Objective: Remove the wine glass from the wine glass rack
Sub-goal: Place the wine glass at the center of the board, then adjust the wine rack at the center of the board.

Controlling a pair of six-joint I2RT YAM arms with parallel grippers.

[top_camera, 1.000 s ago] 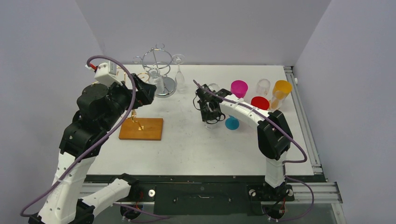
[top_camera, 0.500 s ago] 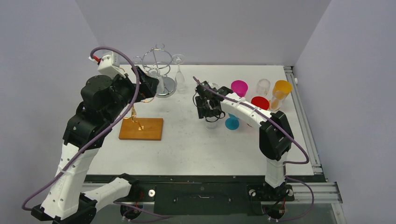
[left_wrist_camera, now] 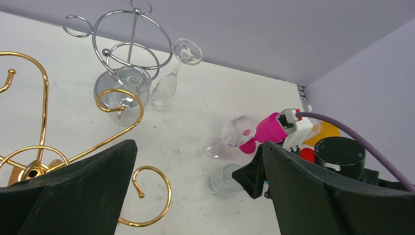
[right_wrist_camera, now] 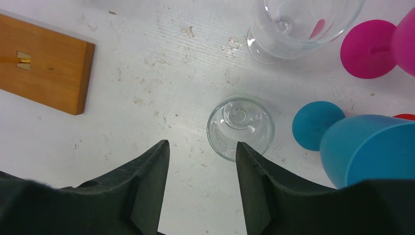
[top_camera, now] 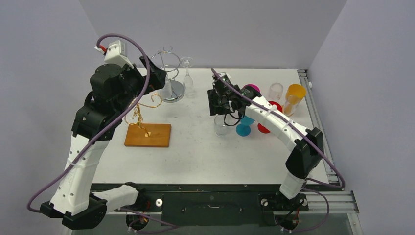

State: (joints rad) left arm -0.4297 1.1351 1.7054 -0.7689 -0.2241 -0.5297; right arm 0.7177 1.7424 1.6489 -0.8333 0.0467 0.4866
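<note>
The silver wire wine glass rack [top_camera: 166, 61] stands at the back left, also in the left wrist view [left_wrist_camera: 131, 46]. A clear wine glass [top_camera: 188, 81] hangs upside down from its right side [left_wrist_camera: 169, 83], and a second one [left_wrist_camera: 125, 95] hangs nearer the rack's base. My left gripper [top_camera: 152, 81] is raised just left of the rack, open and empty [left_wrist_camera: 198, 147]. My right gripper [top_camera: 221, 105] hovers open [right_wrist_camera: 201, 143] over mid-table. A small clear glass [right_wrist_camera: 240, 128] [top_camera: 221, 126] stands on the table below it, free of both fingers.
A gold hook stand [top_camera: 142, 110] on a wooden base [top_camera: 148, 135] sits below my left gripper. Right of the clear glass cluster blue [top_camera: 243, 128], magenta [top_camera: 250, 90], red [top_camera: 272, 107], orange [top_camera: 295, 93] and clear [top_camera: 275, 90] glasses. Another clear wine glass [right_wrist_camera: 293, 24] stands behind.
My right gripper has opened and lifted, leaving the small clear glass standing on the table. My left arm has risen and shifted toward the silver rack.
</note>
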